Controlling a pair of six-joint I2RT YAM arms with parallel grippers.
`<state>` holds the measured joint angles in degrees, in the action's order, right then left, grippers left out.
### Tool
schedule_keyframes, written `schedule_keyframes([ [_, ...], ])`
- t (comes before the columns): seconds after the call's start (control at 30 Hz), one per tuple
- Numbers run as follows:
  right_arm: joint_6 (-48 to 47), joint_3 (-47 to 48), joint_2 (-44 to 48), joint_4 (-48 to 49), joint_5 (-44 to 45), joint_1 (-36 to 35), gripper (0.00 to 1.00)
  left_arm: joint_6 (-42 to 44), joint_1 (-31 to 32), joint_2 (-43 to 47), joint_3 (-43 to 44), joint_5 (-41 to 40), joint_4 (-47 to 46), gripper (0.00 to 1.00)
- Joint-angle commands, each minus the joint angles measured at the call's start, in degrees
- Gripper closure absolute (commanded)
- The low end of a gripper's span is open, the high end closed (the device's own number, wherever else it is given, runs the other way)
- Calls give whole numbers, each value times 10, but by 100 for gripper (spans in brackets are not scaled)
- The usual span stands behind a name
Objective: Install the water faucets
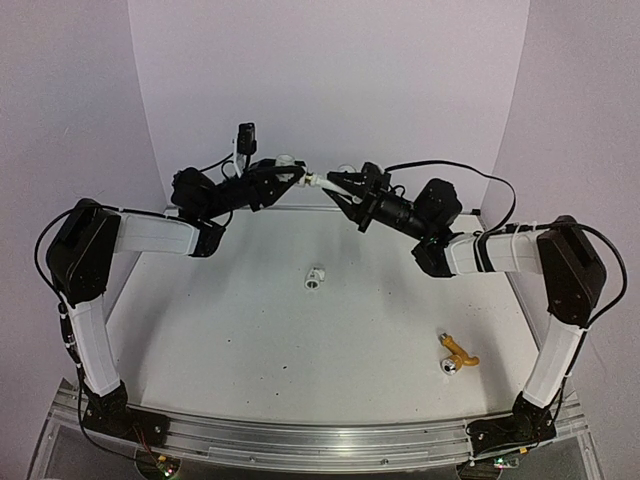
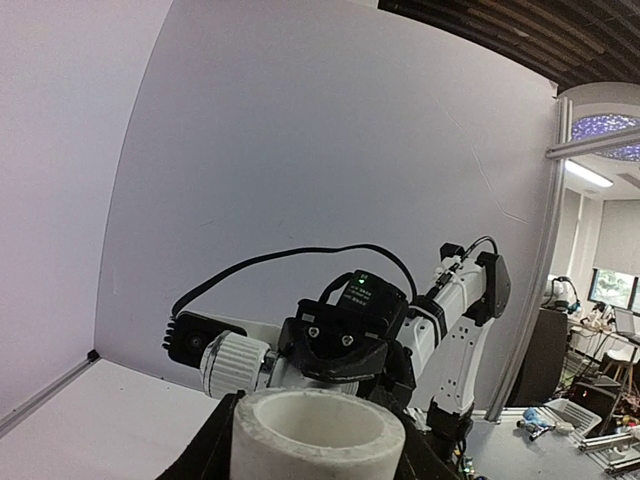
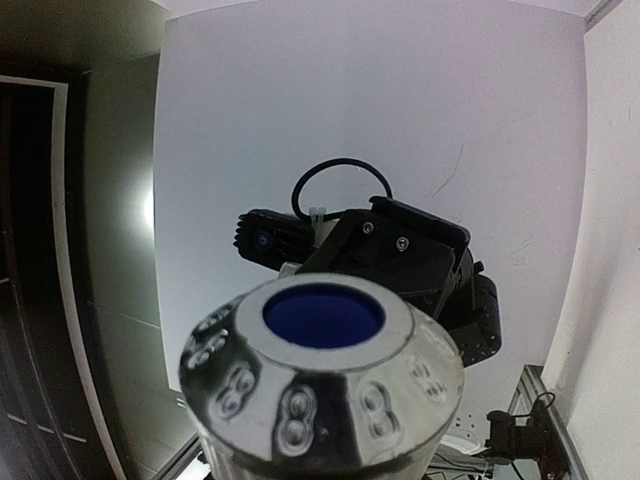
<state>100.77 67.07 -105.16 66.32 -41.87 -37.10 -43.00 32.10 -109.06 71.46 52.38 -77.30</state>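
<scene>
A thick, matte white pipe fitting [image 2: 318, 435], its round mouth open, showed at the bottom of the left wrist view, clenched in the left tool [image 1: 292, 176]. Mid-air, the right tool [image 1: 336, 182] held the white plastic faucet [image 1: 318, 181] up to it, faceted silvery end [image 3: 322, 385] toward its own wrist: joining seemed under way, not finished. A second white fitting [image 1: 316, 276] and the glossy yellow-gold faucet [image 1: 457, 353] lay untouched on the surface [image 1: 250, 330], well apart.
</scene>
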Motion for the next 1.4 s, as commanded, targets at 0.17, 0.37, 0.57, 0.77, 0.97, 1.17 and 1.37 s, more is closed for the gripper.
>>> schedule_keyframes([
  [0.17,56,22,-19,91,7,-31,96,-73,38,31,-50,140,-63,100],
  [0.37,75,22,-25,108,-10,-31,100,-75,27,39,-63,177,-63,100],
  [0.57,56,18,-22,105,-22,-31,92,-79,16,37,-64,145,-60,100],
  [0.77,-10,19,-10,84,-23,-27,99,-19,15,61,-98,26,14,100],
  [0.97,-423,7,57,-56,-77,4,100,-344,13,54,-26,2,183,100],
  [1.17,-847,37,103,-282,-100,-6,100,-560,18,90,-101,7,184,100],
  [1.37,-1277,76,125,-519,0,-84,100,-686,41,117,-132,20,192,100],
])
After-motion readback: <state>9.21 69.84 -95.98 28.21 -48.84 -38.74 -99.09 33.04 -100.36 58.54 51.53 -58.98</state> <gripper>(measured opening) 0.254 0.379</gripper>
